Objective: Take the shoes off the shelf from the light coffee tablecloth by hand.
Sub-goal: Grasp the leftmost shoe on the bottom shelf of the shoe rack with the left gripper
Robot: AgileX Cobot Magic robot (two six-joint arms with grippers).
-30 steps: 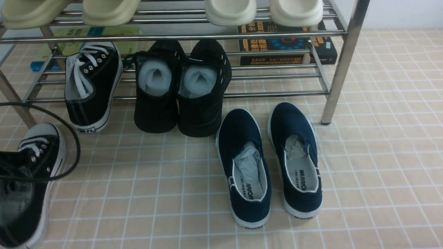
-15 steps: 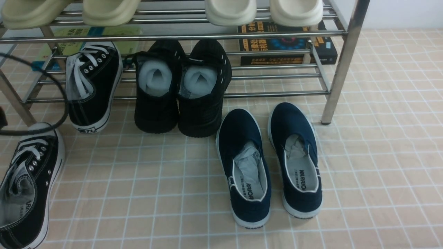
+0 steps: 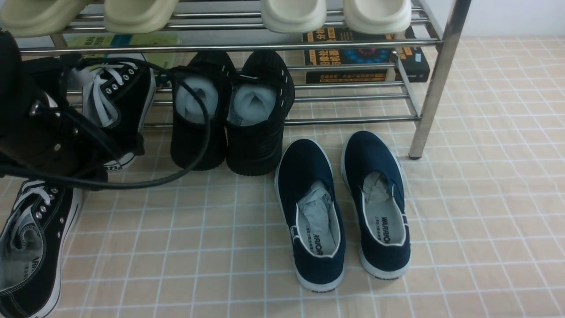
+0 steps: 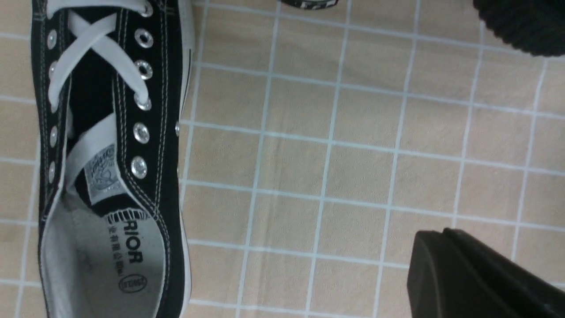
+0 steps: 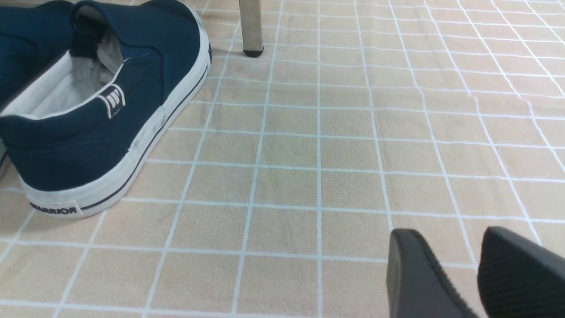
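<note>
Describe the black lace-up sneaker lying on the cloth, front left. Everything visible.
The sneaker is black canvas with white stitching, white laces through metal eyelets, a white rubber sole and a pale insole with printed lettering. It sits upright on the tablecloth, toe toward the shelf. The left arm hides its toe; nothing grips it.

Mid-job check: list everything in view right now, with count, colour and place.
sneakers: two, black, white laces; one on the tablecloth front left, one on the shelf's lower tier behind the left arm.
mesh shoes: two, all black; lower tier, centre.
slip-ons: two, navy, white soles; on the cloth before the shelf.
slippers: four, cream; upper tier.
books: at least two, one dark, one green; beneath the shelf.
shelf: one, chrome; rear.
tablecloth: one, beige with white grid; under everything.
left gripper: one, black; shut, empty, beside the front sneaker.
right gripper: one, black; open, empty, over cloth.
</note>
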